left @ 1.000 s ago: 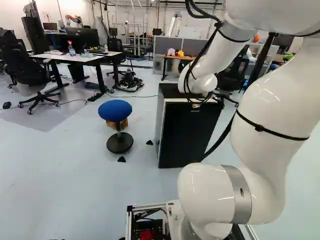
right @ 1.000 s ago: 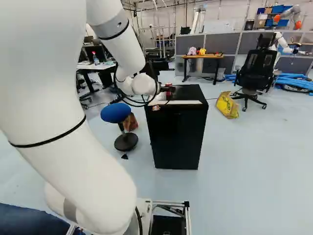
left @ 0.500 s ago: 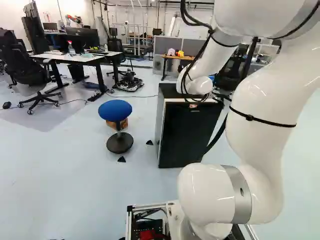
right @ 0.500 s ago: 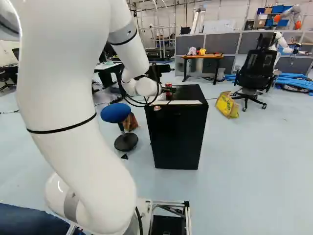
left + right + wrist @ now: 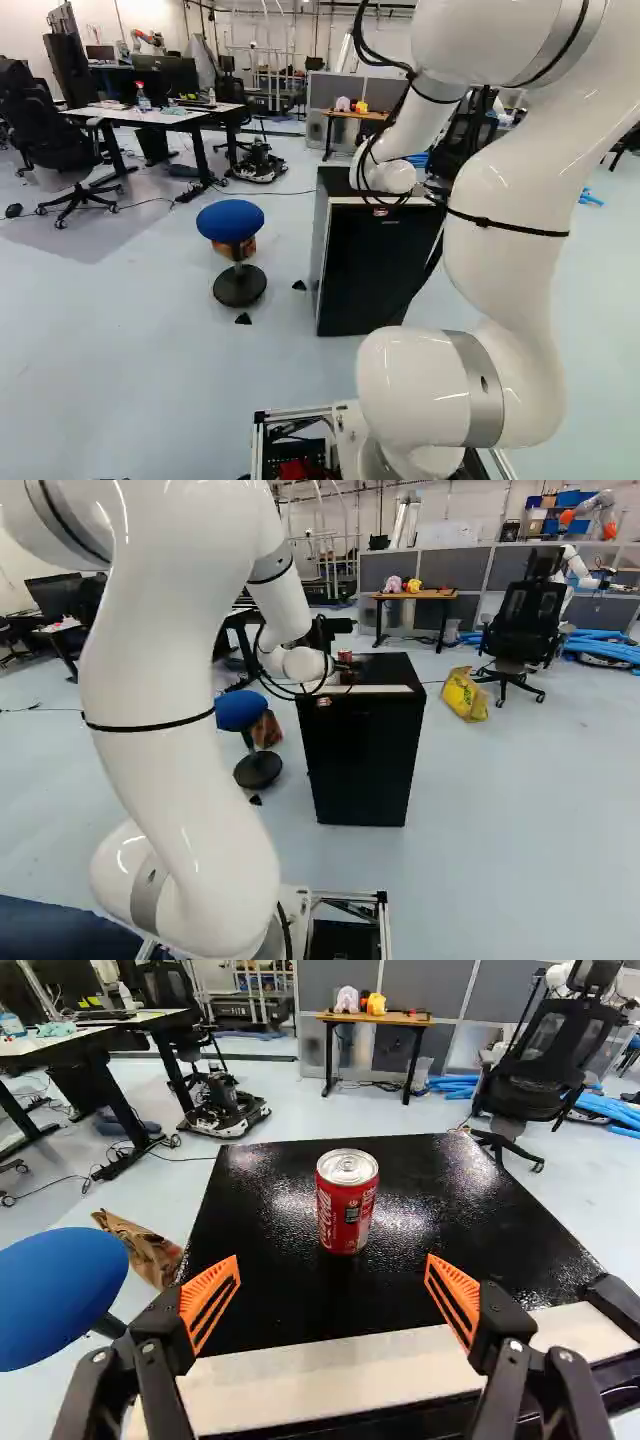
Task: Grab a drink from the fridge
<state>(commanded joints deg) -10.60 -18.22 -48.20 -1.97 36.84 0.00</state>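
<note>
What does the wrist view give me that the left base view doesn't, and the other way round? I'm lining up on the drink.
Only the wrist view: the red can, plainly visible, upright on the fridge top, and the open tool's orange pads, the can standing ahead of and between them.

Only the left base view: the fridge's dark front, the stool's round black foot and the arm's lowest joint.

Both: the fridge top, the stool's blue seat and the small wooden-topped desk beyond the fridge.

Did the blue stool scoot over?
No. In the left base view, the blue stool stands in the same spot beside the black fridge.
</note>
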